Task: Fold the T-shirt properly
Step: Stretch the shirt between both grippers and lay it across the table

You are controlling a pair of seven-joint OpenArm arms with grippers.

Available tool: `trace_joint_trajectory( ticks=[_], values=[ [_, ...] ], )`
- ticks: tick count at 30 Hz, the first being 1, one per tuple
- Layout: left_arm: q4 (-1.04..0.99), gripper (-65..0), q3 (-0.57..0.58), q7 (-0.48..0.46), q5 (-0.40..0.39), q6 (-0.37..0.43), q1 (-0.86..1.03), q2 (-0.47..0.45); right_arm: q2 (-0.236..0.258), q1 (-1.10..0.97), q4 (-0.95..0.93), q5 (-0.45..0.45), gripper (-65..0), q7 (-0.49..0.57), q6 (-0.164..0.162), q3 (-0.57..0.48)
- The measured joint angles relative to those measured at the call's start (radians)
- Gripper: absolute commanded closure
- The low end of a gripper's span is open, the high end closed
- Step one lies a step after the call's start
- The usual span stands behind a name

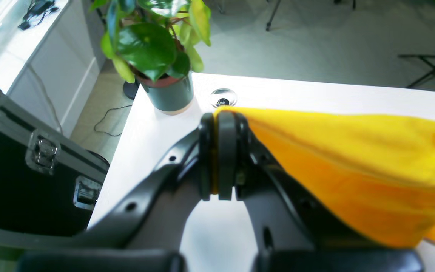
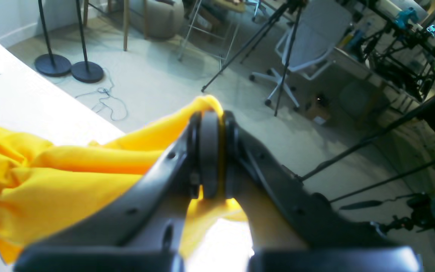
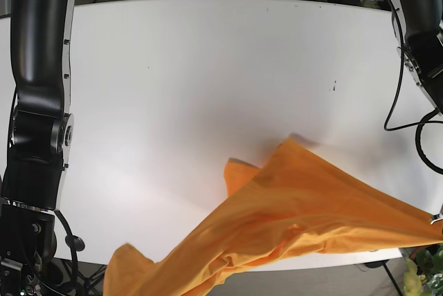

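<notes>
The yellow-orange T-shirt (image 3: 311, 213) hangs stretched and bunched above the near part of the white table (image 3: 208, 68), one end trailing to the lower left. In the left wrist view my left gripper (image 1: 221, 117) is shut on an edge of the T-shirt (image 1: 353, 158), and the cloth drapes away to the right. My right gripper (image 2: 212, 113) is shut on another edge of the T-shirt (image 2: 51, 181), with folds falling to the left over the table's edge. The base view hides both grippers' fingertips.
A potted plant (image 1: 153, 56) stands at the table corner beside a cable grommet (image 1: 223, 99). A black flight case (image 1: 32, 177) sits on the floor past that edge. Tripods, lamp stands (image 2: 85, 71) and a chair (image 2: 308, 41) stand on the floor beyond.
</notes>
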Motion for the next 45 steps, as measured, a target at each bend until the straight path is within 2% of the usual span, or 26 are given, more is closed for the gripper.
trace_joint_trajectory(
  ticks=[6,12,19,25,30,34,40,42,45],
  values=[
    [-0.019,0.0,-0.034,0.000,0.009,0.001,0.006,-0.014,0.021,-0.033,0.011,-0.001,0.0,-0.030,-0.004,0.090],
    [-0.019,0.0,-0.037,-0.001,0.006,-0.002,0.032,-0.012,0.011,-0.139,0.033,0.000,0.0,-0.066,0.000,0.156],
    [-0.021,0.0,-0.037,0.001,0.002,-0.003,0.071,-0.010,0.011,-0.214,0.084,-0.005,0.0,-0.085,-0.001,0.159],
    [-0.020,0.0,-0.037,-0.001,0.005,-0.003,0.060,-0.010,0.009,-0.185,0.117,-0.004,0.0,-0.084,0.000,0.154],
    [-0.020,0.0,-0.029,0.004,0.009,-0.002,-0.005,-0.008,0.010,-0.121,0.113,-0.008,0.0,-0.085,-0.001,0.148],
    [-0.016,0.0,-0.028,0.002,0.000,-0.002,-0.071,-0.011,0.014,-0.053,0.117,-0.004,0.0,-0.083,-0.001,0.066],
    [-0.016,0.0,0.039,0.001,0.005,0.004,-0.169,-0.027,0.007,0.011,0.121,-0.001,0.0,-0.085,0.000,0.063],
    [-0.015,0.0,0.043,-0.006,-0.018,-0.004,-0.175,-0.043,0.008,0.015,0.130,0.002,0.0,-0.104,0.000,0.064],
    [-0.023,0.0,0.036,-0.004,0.003,-0.003,-0.173,-0.060,0.018,0.003,0.129,-0.003,0.0,-0.132,0.000,0.069]
  ],
)
